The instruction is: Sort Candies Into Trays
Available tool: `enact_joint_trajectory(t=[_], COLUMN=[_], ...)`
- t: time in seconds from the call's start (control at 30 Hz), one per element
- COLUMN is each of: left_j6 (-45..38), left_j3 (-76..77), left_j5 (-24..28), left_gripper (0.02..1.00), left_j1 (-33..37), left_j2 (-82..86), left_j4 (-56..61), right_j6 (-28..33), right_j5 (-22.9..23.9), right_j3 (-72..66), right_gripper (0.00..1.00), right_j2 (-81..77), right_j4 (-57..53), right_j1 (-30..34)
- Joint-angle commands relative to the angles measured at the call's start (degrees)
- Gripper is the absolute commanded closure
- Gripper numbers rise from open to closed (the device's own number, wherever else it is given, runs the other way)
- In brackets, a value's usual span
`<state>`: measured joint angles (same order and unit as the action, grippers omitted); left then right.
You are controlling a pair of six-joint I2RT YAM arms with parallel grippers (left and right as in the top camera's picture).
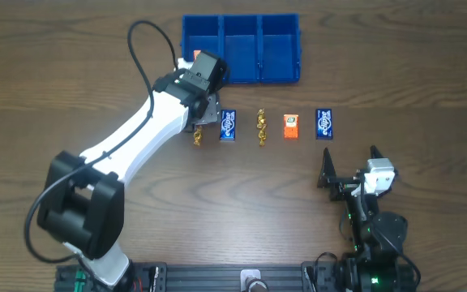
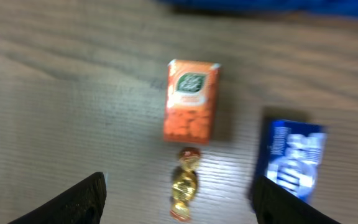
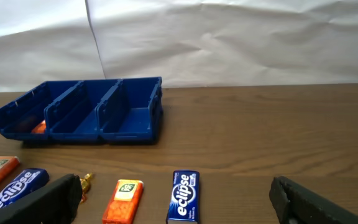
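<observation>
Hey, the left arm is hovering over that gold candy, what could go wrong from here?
Risk one: the gold candy lies between the left gripper's open fingers but almost touches the orange box, so a grab may drag the box too. Risk two: the blue pack sits right beside one finger, which might land on or shove it coming down.

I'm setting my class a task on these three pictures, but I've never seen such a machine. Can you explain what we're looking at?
Two robot arms stand at a wooden table. One picture looks down from above; the other two come from a camera on each arm's wrist. A blue tray with three compartments sits at the far side. Before it, in a row, lie gold sweets, orange boxes and blue packs. The left gripper hangs open above that row; the right gripper is open too. Neither holds anything.
</observation>
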<state>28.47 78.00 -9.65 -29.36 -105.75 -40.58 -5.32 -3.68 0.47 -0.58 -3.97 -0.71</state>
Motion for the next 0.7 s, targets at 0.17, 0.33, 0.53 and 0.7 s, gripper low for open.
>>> enact_joint_trajectory(t=[0.17,0.33,0.53,0.7], left_j6=[-4.6,-5.6,-5.9,-8.0], left_j3=[0.0,0.0,0.0,0.0], left_j5=[5.2,6.7,7.3,8.7], left_gripper=[0.272,0.277,0.290,0.312], left_j1=[2.5,3.2,3.8,5.0], left_j2=[-7.5,-10.2,-11.6,-12.0], left_j4=[7.6,8.9,9.6,10.4], right_j6=[0.7,0.7,0.7,0.7], right_j5=[-0.3,-0.3,-0.3,-0.3], right_j3=[0.0,0.0,0.0,0.0], right_gripper=[0.001,0.001,0.001,0.001], right_j2=[0.4,0.4,0.4,0.4], right_j4=[-0.4,-0.4,-0.4,-0.4], right_j1=[-0.2,-0.2,-0.2,-0.2])
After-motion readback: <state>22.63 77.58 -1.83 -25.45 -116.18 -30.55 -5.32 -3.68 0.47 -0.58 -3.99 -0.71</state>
